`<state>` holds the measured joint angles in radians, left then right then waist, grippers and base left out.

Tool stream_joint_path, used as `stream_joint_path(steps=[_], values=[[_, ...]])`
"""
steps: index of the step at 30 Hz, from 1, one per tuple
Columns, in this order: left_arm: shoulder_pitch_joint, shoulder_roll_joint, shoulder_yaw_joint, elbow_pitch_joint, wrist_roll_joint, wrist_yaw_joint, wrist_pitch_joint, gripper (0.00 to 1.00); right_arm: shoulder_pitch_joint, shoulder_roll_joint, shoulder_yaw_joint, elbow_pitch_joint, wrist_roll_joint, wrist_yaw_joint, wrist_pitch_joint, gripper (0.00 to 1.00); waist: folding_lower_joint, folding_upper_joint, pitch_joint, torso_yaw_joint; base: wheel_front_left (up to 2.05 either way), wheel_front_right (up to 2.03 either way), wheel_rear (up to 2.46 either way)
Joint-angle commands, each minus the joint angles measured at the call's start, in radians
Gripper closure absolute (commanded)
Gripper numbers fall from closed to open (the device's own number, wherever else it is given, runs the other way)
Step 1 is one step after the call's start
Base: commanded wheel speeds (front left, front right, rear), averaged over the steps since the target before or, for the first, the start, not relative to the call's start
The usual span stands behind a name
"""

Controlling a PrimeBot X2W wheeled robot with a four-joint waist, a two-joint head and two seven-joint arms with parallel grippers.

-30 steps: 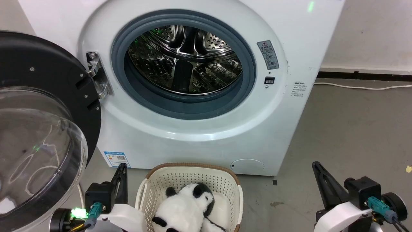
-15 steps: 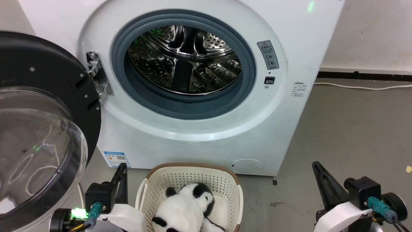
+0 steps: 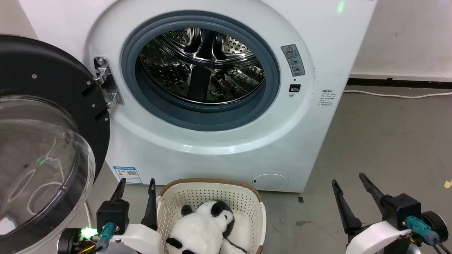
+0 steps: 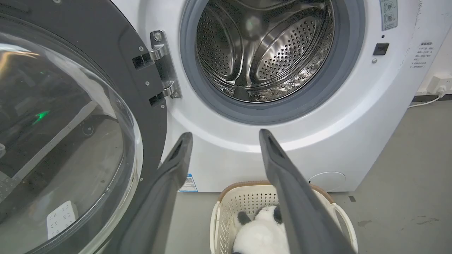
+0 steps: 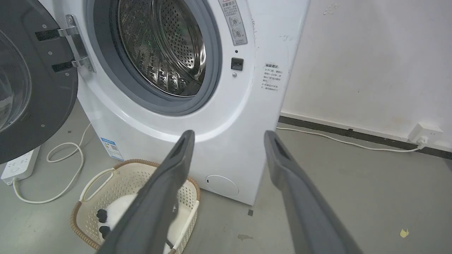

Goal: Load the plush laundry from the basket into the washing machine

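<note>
**Washer** – large white front-loading washing machine (image 3: 219, 151) standing on a grey floor. Its black-framed clear domed door (image 3: 46, 106) is swung fully open on the robot's left, on a metal hinge. A grey rubber ring (image 3: 141, 95) surrounds the shiny perforated steel drum (image 3: 201, 67).

**Basket** – cream perforated plastic oval laundry basket with a brown rim (image 3: 212, 181). It sits on the floor just in front of the washer, below the drum opening.

**Plush laundry** – fluffy white stuffed panda toy (image 3: 204, 229) lying inside the basket. It has a white pile body, black ears towards the washer and a black paw at the near end. A thin black cord (image 3: 233, 245) trails along its side. Neither gripper touches it.

**Left gripper** (image 3: 137, 180) – two long dark fingers spread apart with nothing between them, just beside the basket's left wall.

**Right gripper** (image 3: 348, 178) – fingers likewise parted and empty, over bare floor well to the right of the basket.

**By view** – the right wrist view adds:
- the basket's looped side handle (image 5: 97, 178)
- a white power strip (image 5: 19, 165) with a coiled white cable (image 5: 67, 169) on the floor under the door
- a wall socket (image 5: 425, 132)
- a small yellow scrap (image 5: 403, 232)

The left wrist view looks deepest into the drum. The head view shows the blue label (image 3: 128, 174) at the washer's lower left corner.
</note>
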<state>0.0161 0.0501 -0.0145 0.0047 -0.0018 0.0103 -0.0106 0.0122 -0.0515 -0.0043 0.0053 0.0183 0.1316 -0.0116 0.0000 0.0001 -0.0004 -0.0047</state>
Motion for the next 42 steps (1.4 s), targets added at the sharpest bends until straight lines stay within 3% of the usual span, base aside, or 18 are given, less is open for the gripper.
stream_joint_path(steps=[1,17,36,42], values=[[0.001,0.001,-0.004,-0.001,0.001,0.005,-0.009,0.0,0.003,0.0,-0.004,-0.002,0.01,0.0,-0.01,0.0,0.0,-0.0001,0.002,-0.002,0.0,0.0,0.0],[-0.045,0.015,-0.044,0.049,0.009,0.016,-0.043,0.0,-0.03,0.0,-0.023,-0.014,0.053,0.0,-0.043,0.0,0.0,-0.0001,0.1,-0.054,0.0,0.0,0.0],[-0.171,0.066,-0.1,0.242,0.027,0.008,-0.082,0.0,-0.079,0.0,-0.021,-0.013,0.131,0.0,-0.082,0.0,0.0,-0.0001,0.252,-0.149,0.0,0.0,0.0],[-0.213,0.093,-0.121,0.335,0.027,-0.02,-0.059,0.0,-0.092,0.001,-0.014,-0.011,0.161,0.0,-0.095,0.0,0.0,-0.0001,0.302,-0.191,0.0,0.0,0.0]])
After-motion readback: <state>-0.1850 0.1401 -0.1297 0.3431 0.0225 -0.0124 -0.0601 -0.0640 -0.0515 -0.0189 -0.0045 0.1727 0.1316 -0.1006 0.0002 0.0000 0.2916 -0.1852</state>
